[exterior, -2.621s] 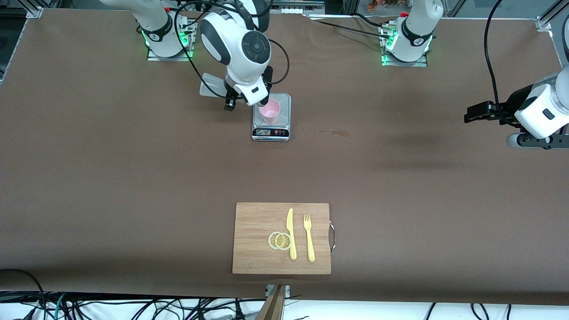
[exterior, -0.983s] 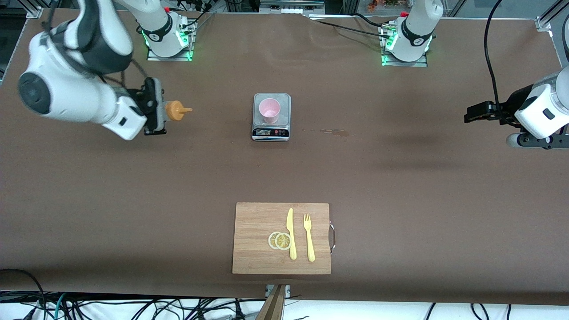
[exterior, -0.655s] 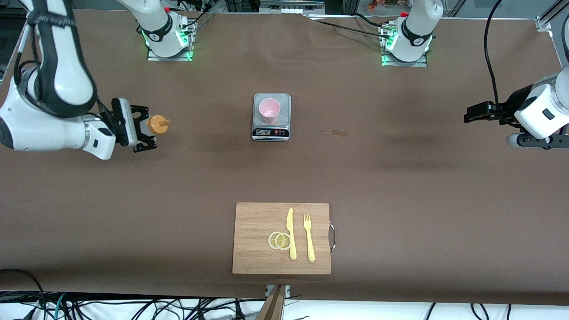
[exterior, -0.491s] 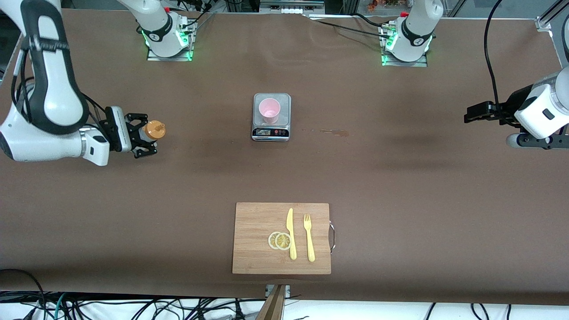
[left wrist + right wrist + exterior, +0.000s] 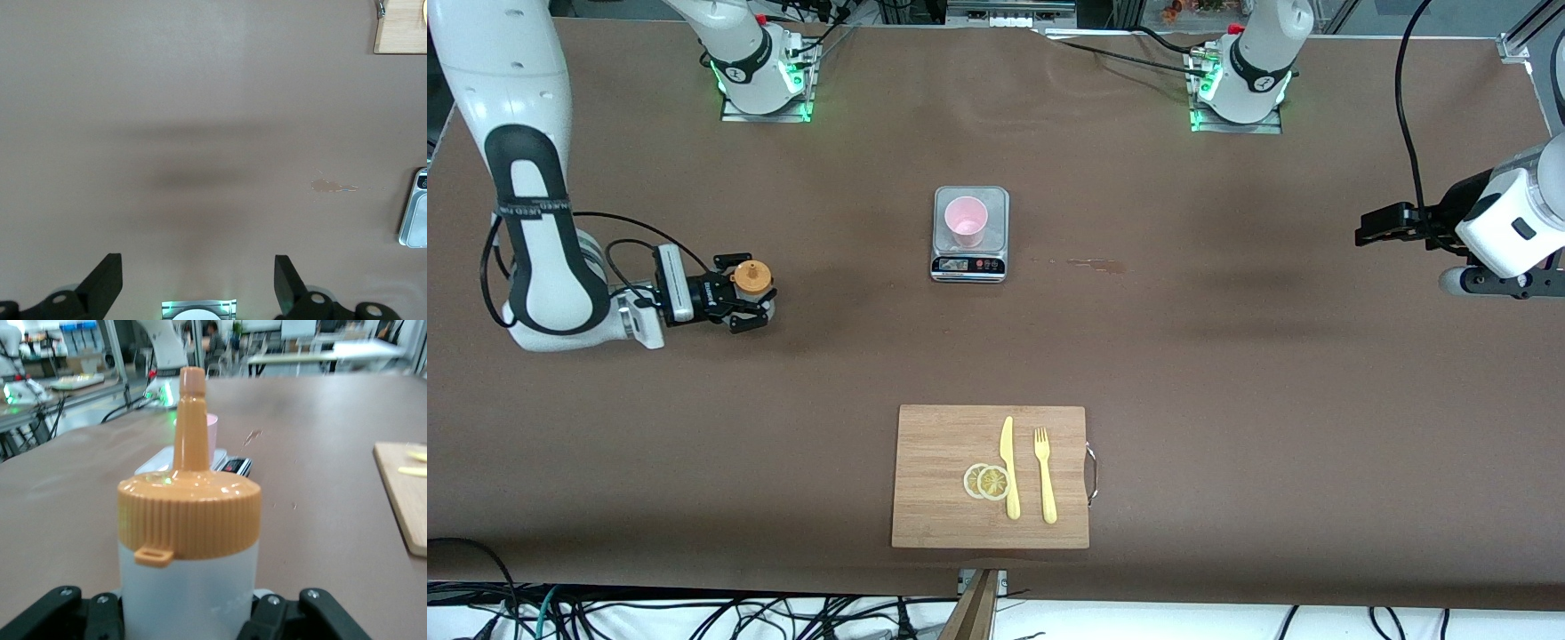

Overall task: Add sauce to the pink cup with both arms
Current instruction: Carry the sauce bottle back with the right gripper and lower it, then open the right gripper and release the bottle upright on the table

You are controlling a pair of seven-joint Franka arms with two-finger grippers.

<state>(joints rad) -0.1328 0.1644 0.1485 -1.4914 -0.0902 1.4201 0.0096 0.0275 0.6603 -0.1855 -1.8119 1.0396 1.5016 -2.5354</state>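
I have the right end effector (image 5: 749, 304) pinched on the sauce (image 5: 751, 283), low over the counter (image 5: 1227, 356) toward the right arm's end, at about nine o'clock from the pink cup (image 5: 966, 222) and well apart from it; whether the bottle's base touches the counter I cannot tell. In the right wrist view the bottle (image 5: 189, 587) stands upright, its orange cap and nozzle above the fingers (image 5: 100, 613), which bear on the translucent body below the cap. I judge it light and soft-walled: it should give under a squeeze, so a hard pinch may push sauce out early, and the smooth plastic could slip if I tilt it fast. The body just under the cap looks like the right place to hold. The pink cup sits on a small scale (image 5: 969, 262) mid-counter; being light and narrow, it would tip at a nudge. The left end effector (image 5: 1383, 227) waits with its fingers spread, up over the left arm's end of the counter, at three o'clock from the cup. Room is generous: bare counter lies between bottle and cup, and the cutting board (image 5: 943, 498) with knife (image 5: 1008, 467), fork (image 5: 1044, 476) and lemon slices (image 5: 987, 482) lies at six o'clock, well out of the path. A small smear (image 5: 1098, 263) lies near the scale at three o'clock.
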